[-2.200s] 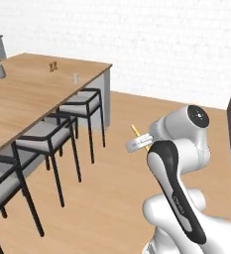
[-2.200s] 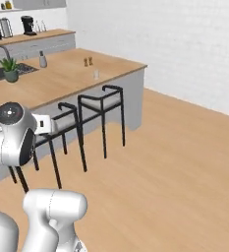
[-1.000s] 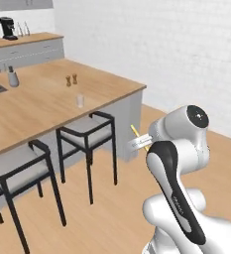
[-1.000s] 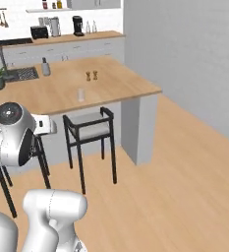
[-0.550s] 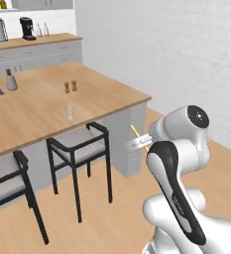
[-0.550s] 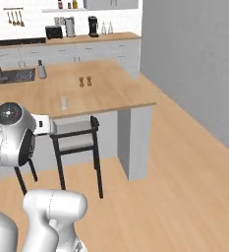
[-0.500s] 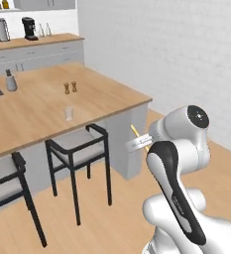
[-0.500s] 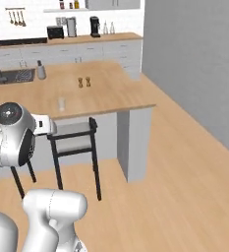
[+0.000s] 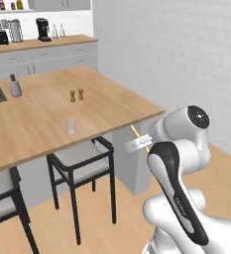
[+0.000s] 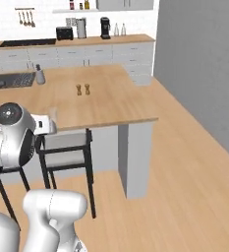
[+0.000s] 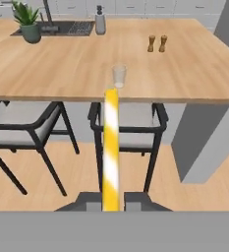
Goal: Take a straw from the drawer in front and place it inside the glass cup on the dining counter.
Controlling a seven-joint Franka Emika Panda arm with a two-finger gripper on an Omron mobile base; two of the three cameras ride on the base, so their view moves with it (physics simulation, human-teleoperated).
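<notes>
From the left base view, the carry is on: the straw (image 9: pixel 135 132) pokes out past the tucked arm, and the glass cup (image 9: pixel 71 125) stands on the dining counter (image 9: pixel 32 119), well apart. From the right, the arm sits folded high and close to the base. In the hand view, the gripper (image 11: pixel 111 199) is clamped on the straw, pointing at the cup. Next, I'd say: reach out and line up over the rim.

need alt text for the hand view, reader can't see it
A yellow-and-white striped straw, held in the shut gripper, points up toward a small glass cup near the edge of the light-wood dining counter. Two black-framed stools stand below it.
</notes>
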